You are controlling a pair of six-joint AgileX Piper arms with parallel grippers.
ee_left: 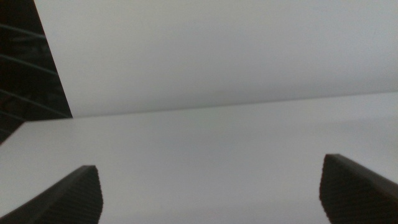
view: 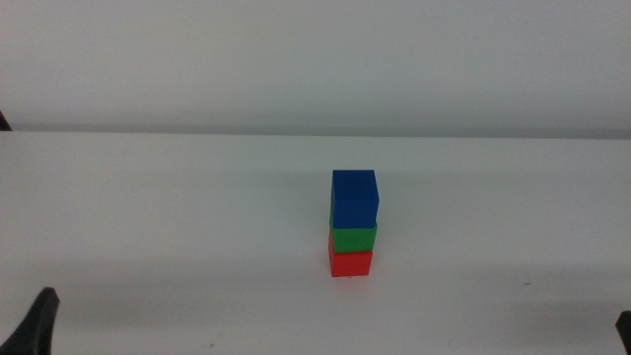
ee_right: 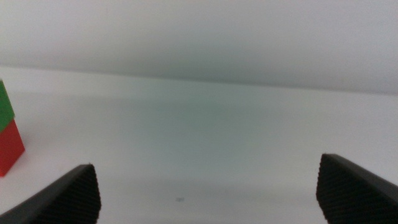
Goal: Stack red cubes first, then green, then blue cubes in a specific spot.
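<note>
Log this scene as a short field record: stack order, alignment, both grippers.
stack: blue cube on green cube on red cube
alignment: blue slightly offset from those below
surface: white table
left gripper: open, empty, waiting at near left edge
right gripper: open, empty, waiting at near right edge

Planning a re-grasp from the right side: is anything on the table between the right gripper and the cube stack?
Nothing visible. Bare white table lies between the right gripper, fingers open, and the stack: blue cube on green cube on red cube. The left gripper waits, open, at the table's near-left edge.
</note>
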